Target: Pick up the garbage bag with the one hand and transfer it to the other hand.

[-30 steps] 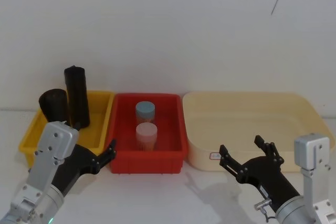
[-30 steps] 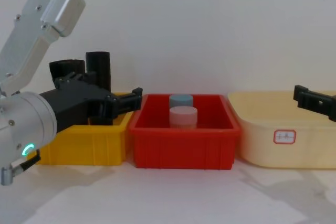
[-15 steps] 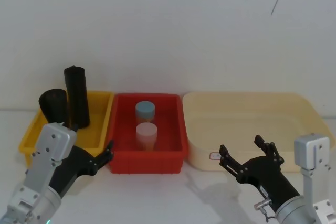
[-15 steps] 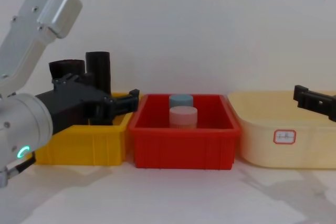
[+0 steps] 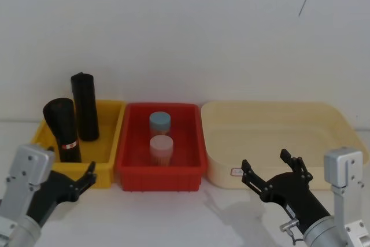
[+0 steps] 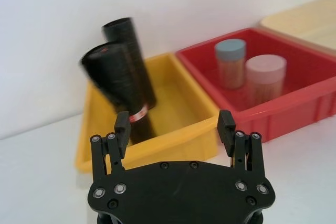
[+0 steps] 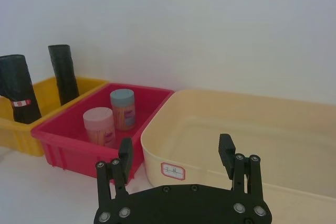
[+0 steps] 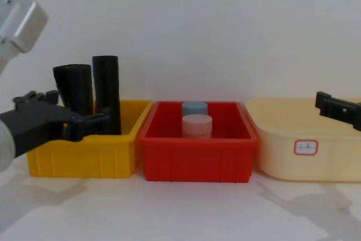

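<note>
1. My left claw hangs low over the desk, in front of the yellow bin and near its front left corner. Its 2 fingers are spread wide and nothing is between them.
2. The garbage bag stands in the left front part of the yellow bin, tilted slightly. Its red-and-white band is near the lower end, just above the bin's front rim. In the left wrist view the bag rises straight ahead of my open fingers, apart from them.
3. A plain black roll stands just behind and to the right of the bag, in the same bin, and reaches higher. I cannot tell whether the 2 rolls touch.
4. The red bin sits next, close against the yellow one. It holds 2 jars in a line, a blue-lidded jar at the back and a pink-lidded jar in front of it.
5. The cream bin follows, wide and shallow, with a small label on its front wall.
6. My right claw is at the cream bin's front wall, fingers spread apart and holding nothing.
</note>
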